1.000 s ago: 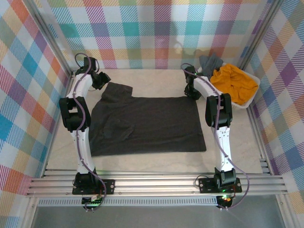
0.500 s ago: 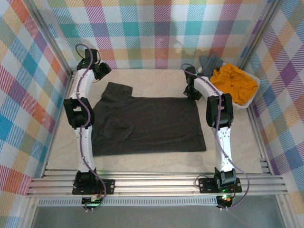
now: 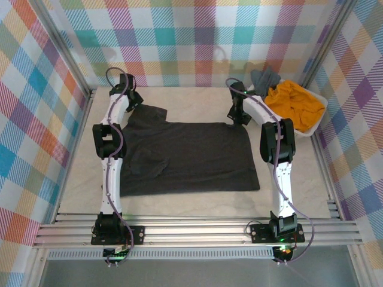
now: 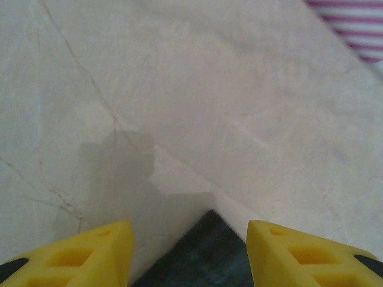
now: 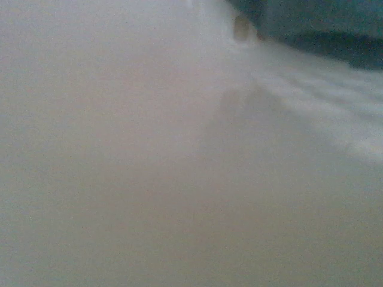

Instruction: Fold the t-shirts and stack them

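Note:
A dark charcoal t-shirt (image 3: 185,158) lies spread flat across the middle of the table. My left gripper (image 3: 133,98) hovers over its far left sleeve. In the left wrist view the gripper (image 4: 188,257) is open, and a dark cloth corner (image 4: 203,260) lies between the yellow fingers (image 4: 90,251) without touching them. My right gripper (image 3: 239,116) is down at the shirt's far right corner and is shut; whether cloth is pinched I cannot tell. The right wrist view is blurred, with a dark patch of cloth (image 5: 311,24) at the top right. A mustard-orange t-shirt (image 3: 293,104) and a slate grey t-shirt (image 3: 265,78) are heaped at the far right.
The white basket (image 3: 318,122) holding the two heaped shirts stands against the right wall. Plaid walls close in the table on three sides. Bare marbled tabletop (image 3: 287,179) runs along the shirt's right side and far edge.
My left arm has swung right from the far left wall to the sleeve corner, and its jaws have opened wider. My right gripper has shut at the far right corner.

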Available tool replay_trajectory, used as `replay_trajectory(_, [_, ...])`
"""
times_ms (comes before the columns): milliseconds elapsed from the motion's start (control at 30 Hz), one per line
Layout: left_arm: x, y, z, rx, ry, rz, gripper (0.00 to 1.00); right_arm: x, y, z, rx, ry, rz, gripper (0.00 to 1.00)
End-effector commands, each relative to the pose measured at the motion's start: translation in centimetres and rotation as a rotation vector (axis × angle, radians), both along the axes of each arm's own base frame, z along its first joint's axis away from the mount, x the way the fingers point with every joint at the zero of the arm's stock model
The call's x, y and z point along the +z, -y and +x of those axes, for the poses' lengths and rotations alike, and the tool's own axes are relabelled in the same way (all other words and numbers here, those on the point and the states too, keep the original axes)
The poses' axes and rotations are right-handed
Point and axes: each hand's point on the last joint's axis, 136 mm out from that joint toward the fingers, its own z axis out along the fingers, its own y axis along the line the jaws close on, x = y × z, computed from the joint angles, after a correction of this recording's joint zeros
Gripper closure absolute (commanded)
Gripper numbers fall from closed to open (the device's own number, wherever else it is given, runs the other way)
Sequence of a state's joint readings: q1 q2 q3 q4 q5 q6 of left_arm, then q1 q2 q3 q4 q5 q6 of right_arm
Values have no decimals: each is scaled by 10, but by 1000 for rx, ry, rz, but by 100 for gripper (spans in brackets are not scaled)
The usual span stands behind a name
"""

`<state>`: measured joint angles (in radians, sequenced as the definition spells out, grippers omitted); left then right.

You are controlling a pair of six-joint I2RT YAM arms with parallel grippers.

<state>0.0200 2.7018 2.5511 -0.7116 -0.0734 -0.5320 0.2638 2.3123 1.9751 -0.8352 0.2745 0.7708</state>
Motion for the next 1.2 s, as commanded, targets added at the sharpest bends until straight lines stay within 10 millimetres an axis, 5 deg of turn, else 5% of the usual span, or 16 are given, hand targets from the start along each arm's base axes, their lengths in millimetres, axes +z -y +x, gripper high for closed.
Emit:
replay_trajectory(0, [-17,4,2,32,-14,-13,47,16,-8,-3,8,30,46,100])
replay_trajectory(167, [-30,35,-10,-43,-86,-38,49,11,-8,-5,8,21,48,100])
replay_trajectory(300, [-40,39,-19,-57,-135,-34,52,14,-6,-5,4,25,41,100])
replay_trajectory(667, [-37,44,-25,-97,-159,-6,97,19,-1,-5,7,36,38,100])
replay_trajectory(767, [-16,43,-20,-99,-117,9,100,21,4,-2,8,47,40,100])
replay_trajectory(967, [69,49,-15,-143,45,41,100,34,4,12,79,89,62,100])
replay_trajectory(1167, [128,58,-39,-249,130,23,100,46,-3,18,158,116,101,100])
